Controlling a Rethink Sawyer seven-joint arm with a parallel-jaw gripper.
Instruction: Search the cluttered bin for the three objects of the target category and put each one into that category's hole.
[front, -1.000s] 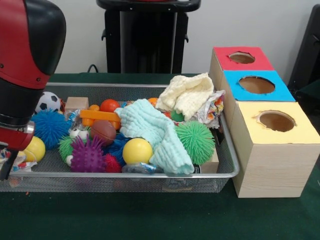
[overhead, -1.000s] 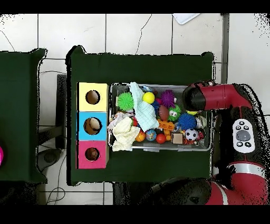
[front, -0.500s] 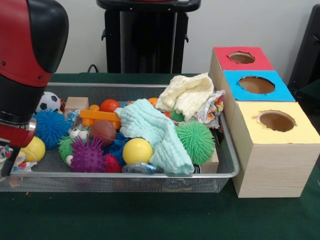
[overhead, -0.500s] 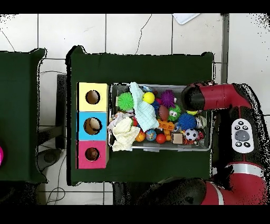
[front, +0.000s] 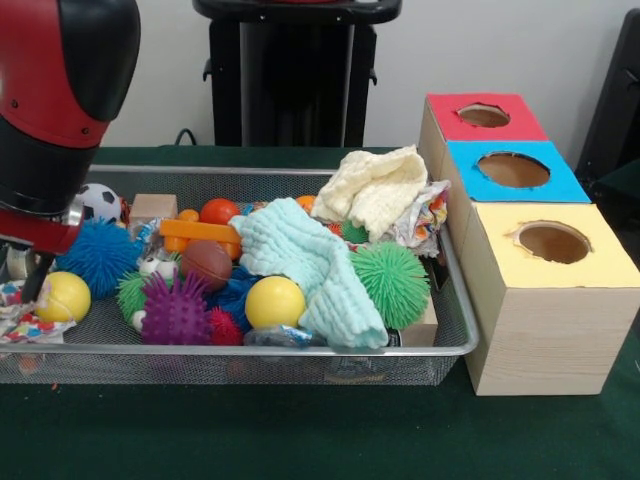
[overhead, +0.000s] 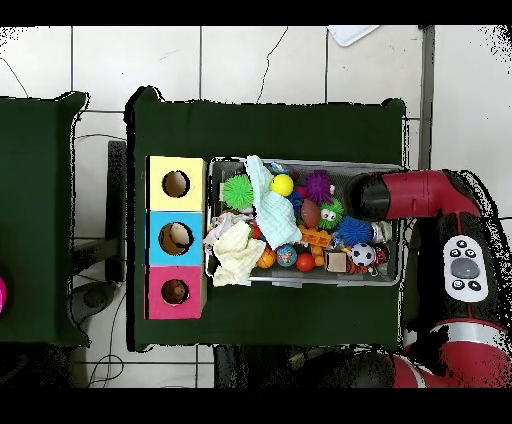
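In the front view the bin (front: 455, 345) sits left of three boxes in a row; a hole (front: 484, 115) tops each box (front: 434, 134).

The red and black robot arm (front: 55, 105) is built of thick rounded housings: glossy red shells capped and banded in matt black, with small dark screw heads dotting the red. Below the lowest black band sits a narrower red collar with a silvery metal fitting beside it. From above, a long red link (overhead: 420, 192) ends in a black rounded cap, and a grey oval button panel (overhead: 462, 270) lies on a black segment.
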